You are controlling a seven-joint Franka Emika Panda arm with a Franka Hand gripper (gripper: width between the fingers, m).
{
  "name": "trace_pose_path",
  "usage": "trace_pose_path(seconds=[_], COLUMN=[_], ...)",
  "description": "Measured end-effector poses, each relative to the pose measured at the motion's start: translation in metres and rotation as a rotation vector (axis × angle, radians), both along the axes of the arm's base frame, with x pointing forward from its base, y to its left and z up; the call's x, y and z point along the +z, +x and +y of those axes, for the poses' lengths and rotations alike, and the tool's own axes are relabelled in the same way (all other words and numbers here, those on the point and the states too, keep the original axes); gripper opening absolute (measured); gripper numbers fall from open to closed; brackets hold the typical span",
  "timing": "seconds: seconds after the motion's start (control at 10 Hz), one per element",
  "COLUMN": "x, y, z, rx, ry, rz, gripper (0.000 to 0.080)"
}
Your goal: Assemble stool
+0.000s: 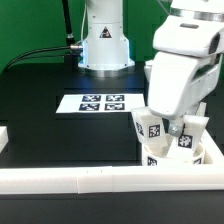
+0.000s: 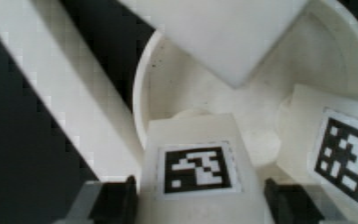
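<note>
The gripper (image 1: 163,128) stands low at the exterior view's right, near the white border rail (image 1: 100,178) at the front of the black worktop (image 1: 40,125). The jaws are about half open, and between them sits a stool leg (image 2: 201,168). In the wrist view its tagged face fills the space between the two dark fingertips (image 2: 105,198), so I judge that the jaws are closed on this leg and hold it by its two sides.

The round seat (image 2: 220,105) lies directly under the held leg. In the wrist view its curved rim and its hollow inside run away from the jaws, so the leg hangs over the seat and not beside it. In the exterior view the seat (image 1: 170,158) is mostly hidden by the arm and by the legs; only a white part shows just behind the rail.

A second leg (image 2: 348,148) stands just beside the held one, on the seat. The marker board (image 1: 100,102) lies flat, well apart, toward the middle of the worktop.

The relation that matters now is vertical. The leg's long axis looks nearly upright and runs along the gripper's own axis, and the seat is below it. Whether the leg's end touches a recess already, I cannot tell, because the leg itself covers that place.
</note>
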State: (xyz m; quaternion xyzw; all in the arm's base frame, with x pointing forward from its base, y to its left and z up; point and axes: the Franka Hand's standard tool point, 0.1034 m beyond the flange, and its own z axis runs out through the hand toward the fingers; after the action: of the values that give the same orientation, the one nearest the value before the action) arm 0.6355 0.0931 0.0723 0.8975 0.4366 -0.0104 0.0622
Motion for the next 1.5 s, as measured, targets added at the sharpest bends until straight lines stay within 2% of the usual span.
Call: trace_pose_path(seconds=[0.2, 0.6, 1.2, 1.3, 1.5], x=[0.000, 0.001, 0.001, 0.000, -0.001], y=[0.000, 0.001, 0.002, 0.003, 0.004], z=[-0.005, -0.010, -0.009, -0.011, -0.014], rx=[-0.192, -0.660, -1.058, -1.184, -1.367], ry=[0.006, 0.049, 0.067, 0.108, 0.139], rz=[-0.018, -0.068, -0.111, -0.121, -0.140], gripper=[0.0338, 0.0338, 0.0338, 0.0338, 0.0338])
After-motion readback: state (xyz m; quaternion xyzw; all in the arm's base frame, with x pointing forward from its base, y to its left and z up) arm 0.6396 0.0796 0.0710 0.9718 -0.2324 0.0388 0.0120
